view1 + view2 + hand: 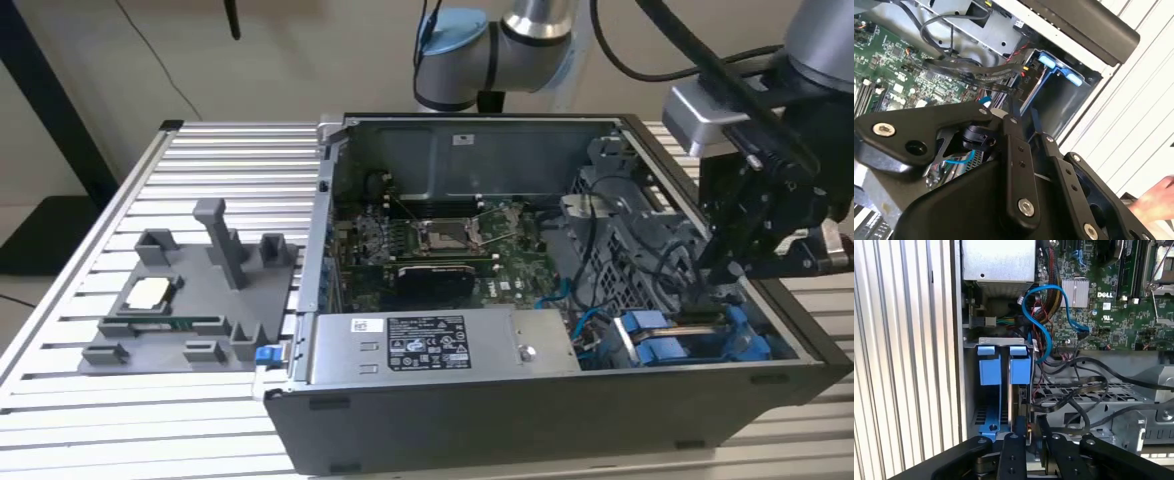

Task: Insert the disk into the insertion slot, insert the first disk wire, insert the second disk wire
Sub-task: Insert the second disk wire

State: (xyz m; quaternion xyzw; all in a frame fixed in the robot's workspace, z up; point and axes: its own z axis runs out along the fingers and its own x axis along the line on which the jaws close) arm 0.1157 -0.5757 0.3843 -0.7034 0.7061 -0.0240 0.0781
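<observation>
- Your disk [1015, 405] stands on edge in the insertion slot [989, 390], at the computer case's [534, 410] corner beside the power supply [427, 345].
- Your gripper [1029, 432] pinches the disk's end.

The arm [801, 60] reaches down, its tool [731, 270] with fingers nearly closed

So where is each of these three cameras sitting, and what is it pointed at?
Exterior view: off the arm, raised, looking down into the open case; the arm and gripper hang over the slot.
First wrist view: on the wrist, looking past the gripper at the slot and board.
Second wrist view: on the wrist, gripper linkage close, slot beyond; a hand at the edge.
Shared: all show the slot.
</observation>
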